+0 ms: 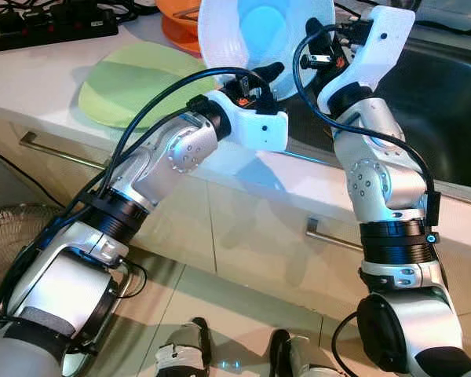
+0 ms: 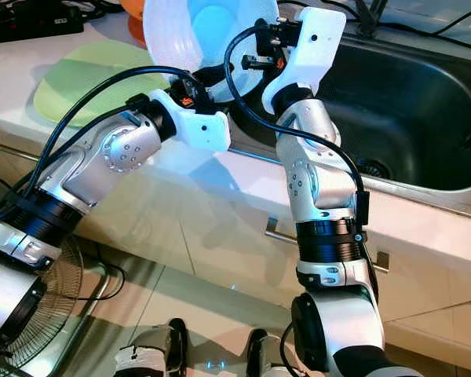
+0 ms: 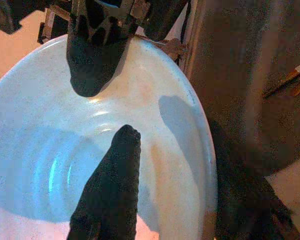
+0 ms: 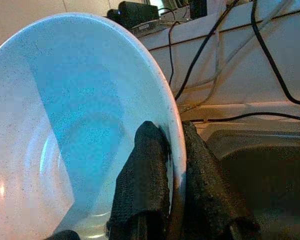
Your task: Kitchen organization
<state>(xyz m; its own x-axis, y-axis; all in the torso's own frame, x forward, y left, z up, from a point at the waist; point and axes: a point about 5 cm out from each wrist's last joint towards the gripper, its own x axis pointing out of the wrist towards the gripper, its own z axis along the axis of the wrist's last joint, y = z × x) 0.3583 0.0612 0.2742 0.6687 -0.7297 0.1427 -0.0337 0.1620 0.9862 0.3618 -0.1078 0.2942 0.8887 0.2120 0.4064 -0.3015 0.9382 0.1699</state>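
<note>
Plate [image 1: 255, 35]: white rim, faint dark speckle, pale blue centre. Left gripper [image 3: 162, 165] and right gripper [image 4: 176, 175]: black fingers on white housings; arms silver with black bands and black cables. Mat [image 1: 137, 82] on counter: light green. Bowl [image 1: 178, 20] behind plate: orange. Counter [image 1: 31, 78]: off-white. Sink [image 2: 424, 102]: dark grey metal. Power strip [image 1: 51, 23]: black. Cabinet fronts [image 1: 259, 236]: beige, with brushed metal handles. Floor [image 1: 235, 314]: beige tile.

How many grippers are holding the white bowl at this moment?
1. The right gripper pinches the white bowl at its rim on the sink side; the left gripper is open around the rim nearest the robot.
</note>
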